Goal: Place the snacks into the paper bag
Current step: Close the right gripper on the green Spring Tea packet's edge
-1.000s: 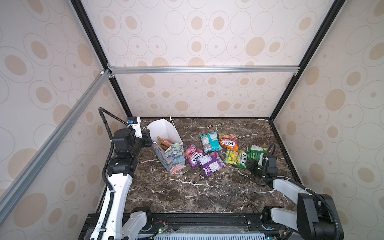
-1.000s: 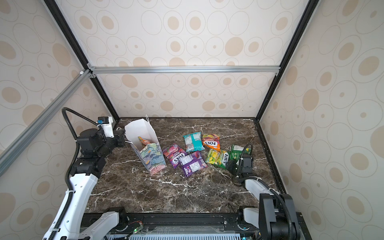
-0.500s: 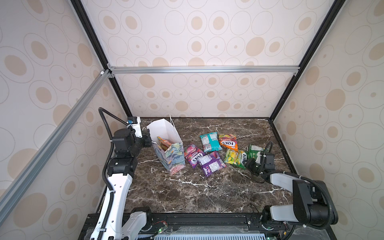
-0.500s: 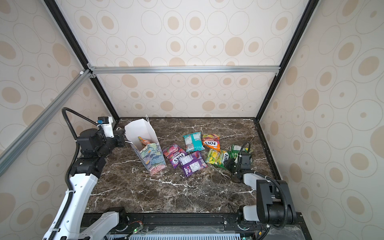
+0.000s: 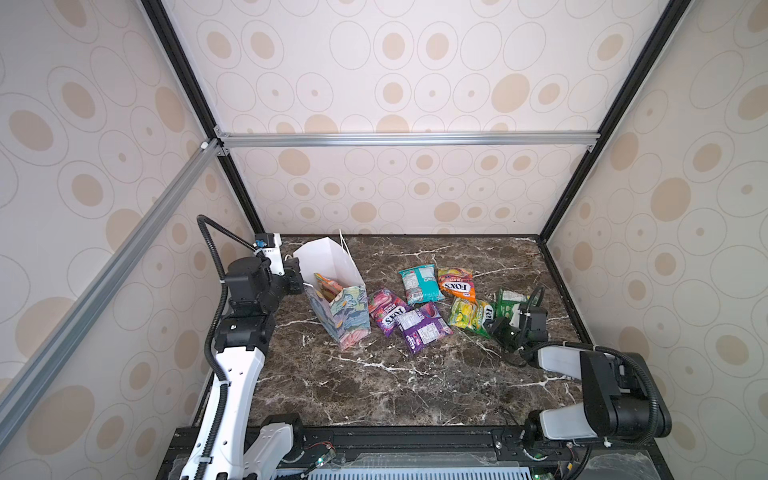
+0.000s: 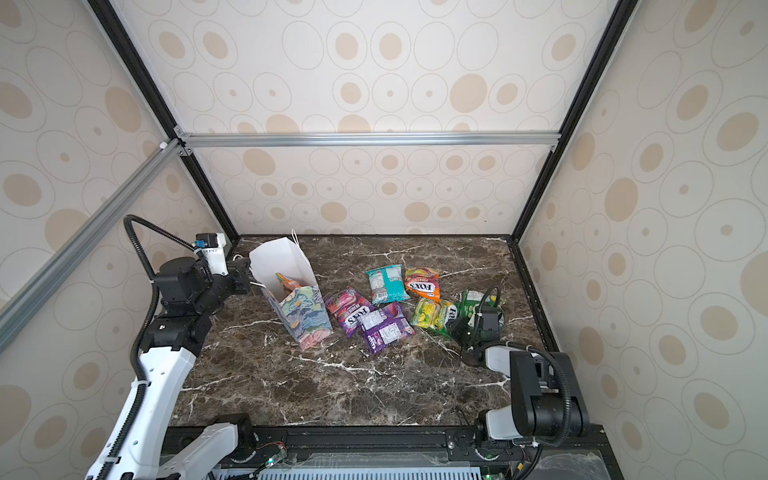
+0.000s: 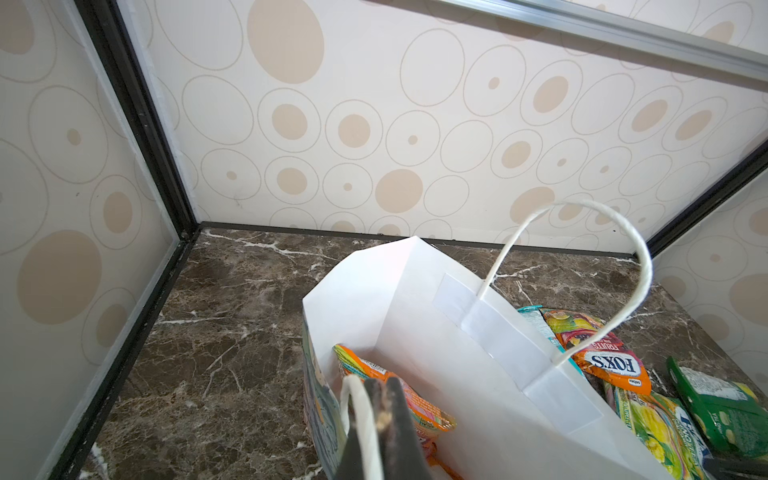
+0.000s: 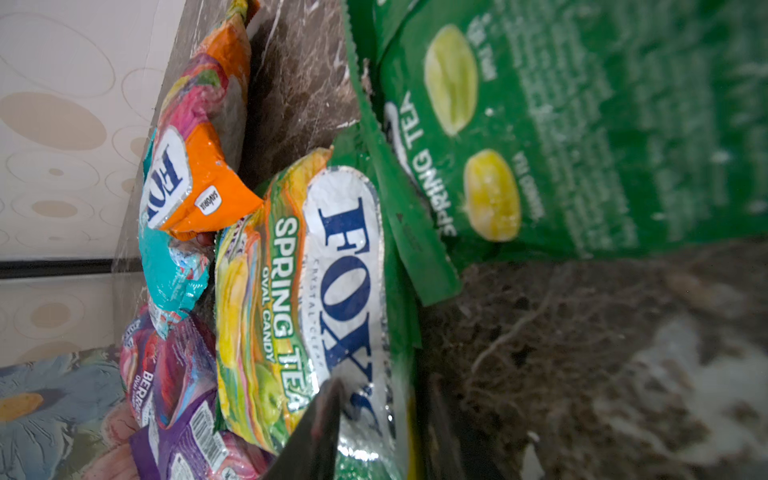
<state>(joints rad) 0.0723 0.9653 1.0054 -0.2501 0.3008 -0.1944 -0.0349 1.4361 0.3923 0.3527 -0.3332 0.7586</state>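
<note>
Paper bag (image 5: 348, 316) stands upright, long axis vertical, mouth upward.

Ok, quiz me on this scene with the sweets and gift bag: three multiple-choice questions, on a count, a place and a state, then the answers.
1. How many glossy candy packets lie on the brown marble tabletop, outside the tall floral paper gift bag?
A. three
B. six
C. nine

2. The teal glossy packet lies:
A. inside the bag
B. beside the orange "FOX'S" packet
C. under the bag

3. The left end effector is:
A. shut on the bag's white cord handle
B. wide open
C. shut on a packet

Answers:
1 B: pink-red, purple, teal, orange, yellow-green and green packets show in both top views.
2 B: the two lie side by side.
3 A: the left wrist view shows the cord pinched in it.
</note>
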